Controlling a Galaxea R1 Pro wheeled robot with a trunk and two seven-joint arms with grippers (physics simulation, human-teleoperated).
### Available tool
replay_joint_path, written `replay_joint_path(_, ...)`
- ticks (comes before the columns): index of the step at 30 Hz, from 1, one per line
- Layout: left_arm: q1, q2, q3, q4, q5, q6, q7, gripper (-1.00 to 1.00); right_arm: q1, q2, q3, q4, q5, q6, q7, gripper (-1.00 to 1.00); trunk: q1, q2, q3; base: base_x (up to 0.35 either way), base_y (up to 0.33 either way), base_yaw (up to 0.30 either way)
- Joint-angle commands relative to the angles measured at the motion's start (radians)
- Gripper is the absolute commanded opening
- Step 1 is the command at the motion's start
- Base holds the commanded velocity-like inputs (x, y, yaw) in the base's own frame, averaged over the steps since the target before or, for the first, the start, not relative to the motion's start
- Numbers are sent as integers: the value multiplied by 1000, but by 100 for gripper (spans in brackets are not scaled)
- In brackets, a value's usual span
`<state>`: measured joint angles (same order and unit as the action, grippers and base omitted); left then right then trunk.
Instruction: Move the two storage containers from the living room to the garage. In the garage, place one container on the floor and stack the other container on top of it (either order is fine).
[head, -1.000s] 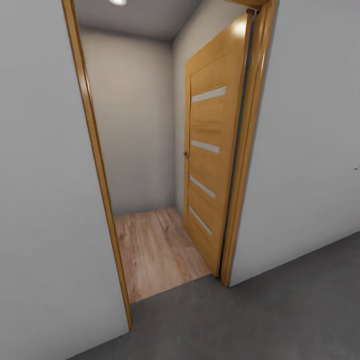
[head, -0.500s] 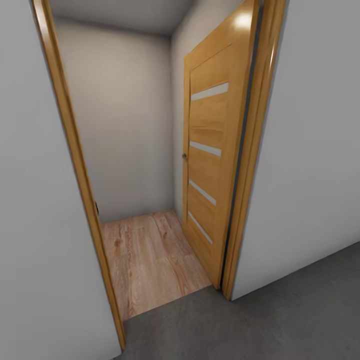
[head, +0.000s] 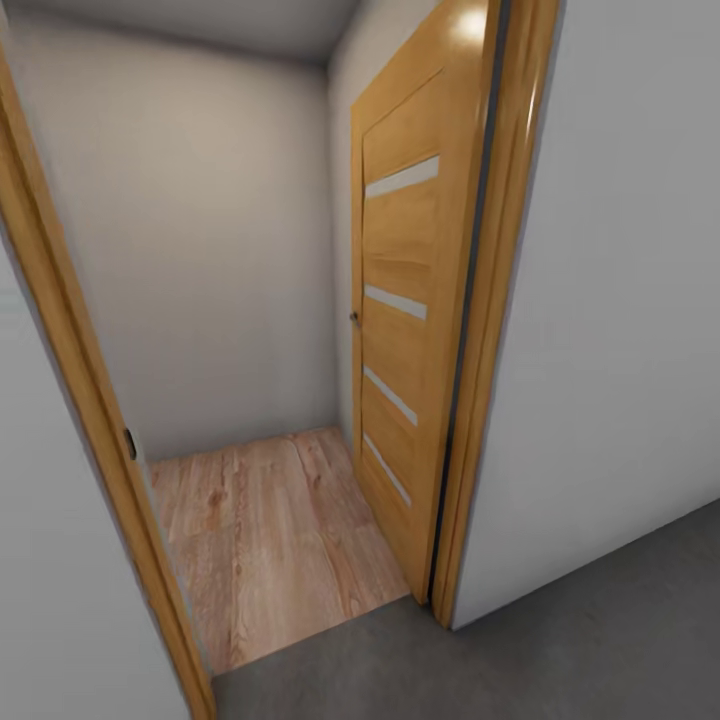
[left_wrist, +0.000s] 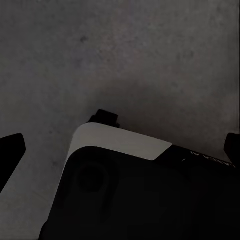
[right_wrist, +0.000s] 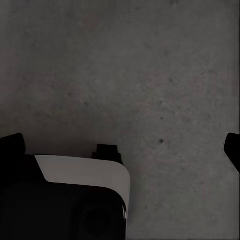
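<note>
**Doorway approach: frame fills more of head view than 1.0 s ago**

Since the earlier head pictures the whole picture has shifted: the doorway looms larger, its left jamb (head: 90, 440) now runs off the top left corner, and the ceiling light seen 1.0 s ago is out of frame. This is camera travel, not motion of the door.

Head view: open wooden door (head: 410, 330) with four pale glass slats, swung inward against the right wall of a small pale-walled space. Small dark knob (head: 354, 317) on its far edge. Wood-plank flooring (head: 270, 530) lies beyond the threshold; dark grey concrete floor (head: 560, 640) on the near side. White wall (head: 630, 320) to the right of the right jamb (head: 490, 330). A small dark strike plate (head: 129, 443) sits on the left jamb.

Left wrist view: left gripper (left_wrist: 122, 150) points down at the speckled concrete floor. Both fingertips (left_wrist: 11, 150) show as dark tips at opposite picture edges, spread wide, nothing between them but a white-and-black part of the robot's base (left_wrist: 120, 142) beneath and beyond the fingers.

Right wrist view: right gripper (right_wrist: 125, 147), fingertips (right_wrist: 12, 145) likewise spread wide, nothing clasped; base part (right_wrist: 82, 172) lies below, nearer one finger, concrete floor past the other.

Task thing in view: the grey concrete floor, directly under both sets of fingers.
</note>
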<state>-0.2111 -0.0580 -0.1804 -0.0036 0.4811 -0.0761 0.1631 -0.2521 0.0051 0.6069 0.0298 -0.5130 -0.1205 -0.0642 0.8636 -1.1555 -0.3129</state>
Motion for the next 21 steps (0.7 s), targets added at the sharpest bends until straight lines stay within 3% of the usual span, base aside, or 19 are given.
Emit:
replay_joint_path(1, -1, 0, -8, 0, 8, -3, 4, 100, -1, 1, 8, 2, -9, -5, 1, 100, 0, -1, -1, 282, -229, 0)
replay_joint_path(8, -1, 0, -9, 0, 8, -7, 4, 100, -1, 0, 8, 2, -9, -7, 0, 100, 0, -1, -1, 281, -229, 63)
replay_joint_path(21, -1, 0, -8, 0, 8, -10, 4, 100, -1, -2, 8, 2, -9, -7, -1, 100, 0, -1, -1, 264, -226, 258)
